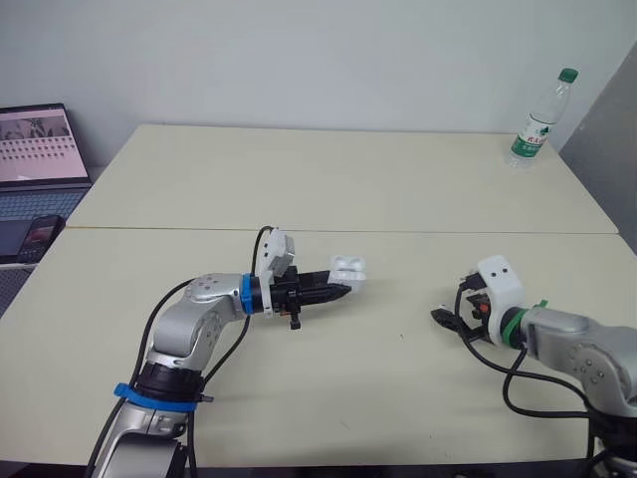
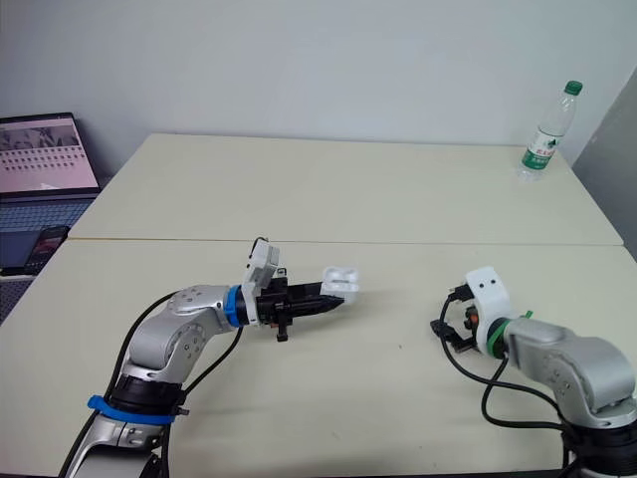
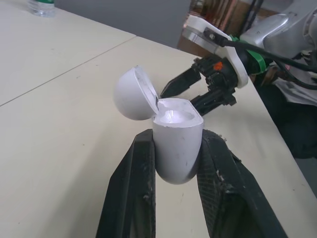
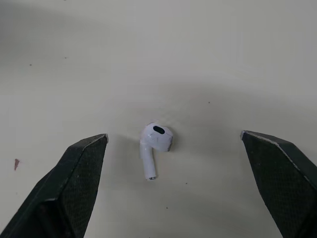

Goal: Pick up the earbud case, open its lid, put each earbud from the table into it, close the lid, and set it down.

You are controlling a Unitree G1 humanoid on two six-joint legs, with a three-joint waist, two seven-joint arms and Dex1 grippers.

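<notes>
No text can be read.
The label [image 1: 533, 132] on the water bottle [image 1: 546, 108] and the laptop screen [image 1: 38, 145] (rows of tiny marks) stay illegible.

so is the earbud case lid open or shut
Open: the small white plastic earbud case, held in the left end effector, has its rounded lid tipped back, exposing the interior.

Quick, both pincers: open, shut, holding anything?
Left pincer: closed on the earbud case, lid open.
Right pincer: open, holding nothing, over an earbud.

Cream table [image 1: 348, 179]: earbud [image 4: 154, 144] lying flat, water bottle [image 1: 538, 119] upright.
</notes>
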